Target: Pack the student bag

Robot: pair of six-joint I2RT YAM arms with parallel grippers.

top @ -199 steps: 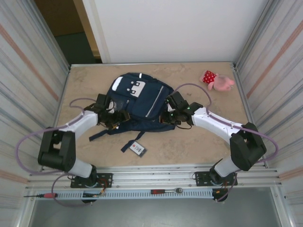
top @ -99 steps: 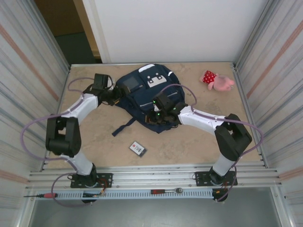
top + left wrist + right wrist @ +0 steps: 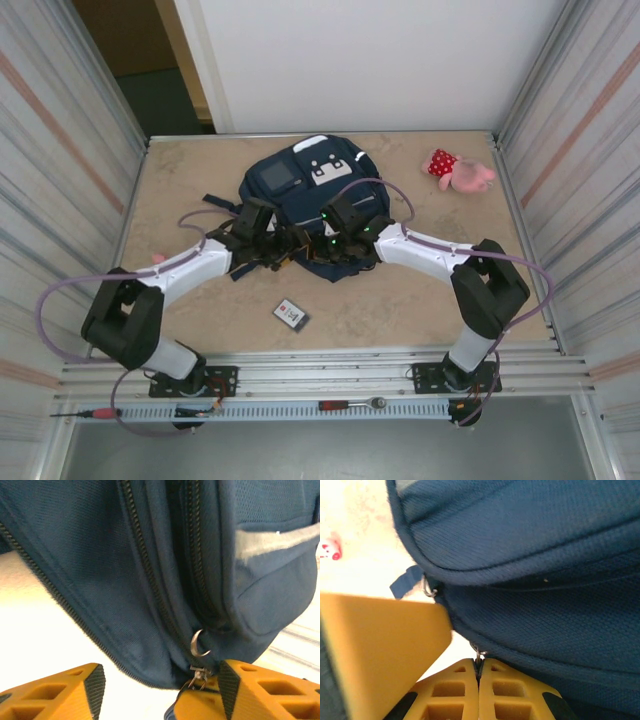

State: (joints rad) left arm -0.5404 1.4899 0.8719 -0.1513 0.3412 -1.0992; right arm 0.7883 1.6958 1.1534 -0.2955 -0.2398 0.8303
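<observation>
Soft, floppy navy blue fabric backpack (image 3: 300, 190) mid-frame, so we work its zips: our right gripper (image 3: 479, 679) pinched closed on, seemingly, a metal zipper pull (image 3: 479, 655), left gripper (image 3: 160, 677) gaping beside a second ring pull (image 3: 199, 644).

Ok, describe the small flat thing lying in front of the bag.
Start at the navy student bag in the middle of the table. Toward the near edge, apart from it, lies a small flat dark packet with a pale patch. Unlike the pink plush toy at far right, it is dark and squarish.
</observation>
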